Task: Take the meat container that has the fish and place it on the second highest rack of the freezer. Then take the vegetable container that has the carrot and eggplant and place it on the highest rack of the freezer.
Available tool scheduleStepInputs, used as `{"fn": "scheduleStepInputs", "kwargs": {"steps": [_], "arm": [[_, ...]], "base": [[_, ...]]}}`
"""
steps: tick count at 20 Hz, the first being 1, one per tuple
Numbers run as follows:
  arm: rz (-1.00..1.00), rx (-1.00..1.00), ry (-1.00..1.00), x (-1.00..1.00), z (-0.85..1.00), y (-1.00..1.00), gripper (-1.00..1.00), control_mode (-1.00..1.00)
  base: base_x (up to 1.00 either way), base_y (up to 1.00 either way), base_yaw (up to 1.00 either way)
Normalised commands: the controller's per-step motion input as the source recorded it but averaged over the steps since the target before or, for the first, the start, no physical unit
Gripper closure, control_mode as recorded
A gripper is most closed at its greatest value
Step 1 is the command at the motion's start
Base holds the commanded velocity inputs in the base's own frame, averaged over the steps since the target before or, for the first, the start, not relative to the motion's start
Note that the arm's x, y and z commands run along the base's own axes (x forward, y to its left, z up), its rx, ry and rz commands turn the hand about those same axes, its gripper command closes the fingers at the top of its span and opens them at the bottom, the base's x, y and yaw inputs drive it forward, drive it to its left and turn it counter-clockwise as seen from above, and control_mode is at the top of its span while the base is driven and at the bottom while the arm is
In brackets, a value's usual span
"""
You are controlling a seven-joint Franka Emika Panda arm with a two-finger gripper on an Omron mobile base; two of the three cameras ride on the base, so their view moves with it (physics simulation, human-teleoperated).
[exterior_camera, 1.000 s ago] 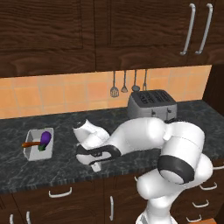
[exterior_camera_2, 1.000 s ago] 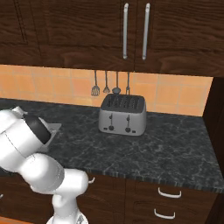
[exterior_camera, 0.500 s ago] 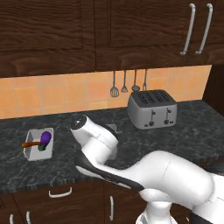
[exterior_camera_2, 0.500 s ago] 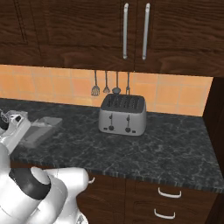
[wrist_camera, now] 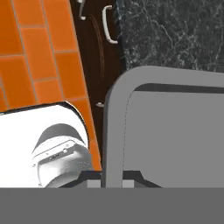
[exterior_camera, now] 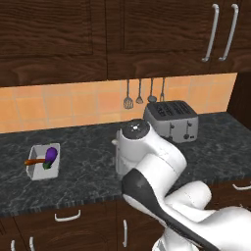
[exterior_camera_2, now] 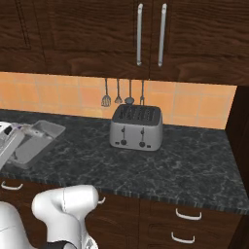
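The meat container (wrist_camera: pixel 175 131) is a grey tray, and its rounded rim stands between my gripper's (wrist_camera: pixel 112 176) two dark fingertips, which are shut on it. From the right base view the same tray (exterior_camera_2: pixel 38 140) sits at the counter's left, near the front edge, with my white hand against its near end. What I see of its inside shows no fish. The vegetable container (exterior_camera: pixel 43 163), a white tray, rests on the counter far to the left of my arm (exterior_camera: pixel 147 157). A purple eggplant (exterior_camera: pixel 51 154) and an orange carrot (exterior_camera: pixel 33 161) lie in it. The freezer is out of view.
A silver toaster (exterior_camera: pixel 171 120) stands at the back of the dark stone counter (exterior_camera_2: pixel 170 160), with utensils (exterior_camera_2: pixel 124 93) hanging on the orange tiles above it. Dark wood cupboards run overhead, and drawers with handles (wrist_camera: pixel 107 24) lie below the counter edge.
My jaws have come together on the tray's rim. The arm has moved from one pose to another over the counter's middle. The vegetable container has stayed put.
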Motion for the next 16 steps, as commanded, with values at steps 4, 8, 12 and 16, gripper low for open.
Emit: {"fn": "scheduleStepInputs", "kwargs": {"steps": [4, 8, 12, 16], "arm": [[0.00, 0.15, 0.10, -0.31, 1.00, -0.46, 1.00, -1.00], [0.00, 0.07, 0.03, -0.16, 1.00, -0.65, 1.00, -1.00], [0.07, -0.06, -0.01, -0.13, 0.58, -0.77, 1.00, -1.00], [0.14, -0.10, -0.06, -0.46, 0.20, -0.66, 1.00, -1.00]], "base": [[0.00, 0.00, 0.00], [0.00, 0.00, 0.00], [0.00, 0.00, 0.00], [0.00, 0.00, 0.00]]}}
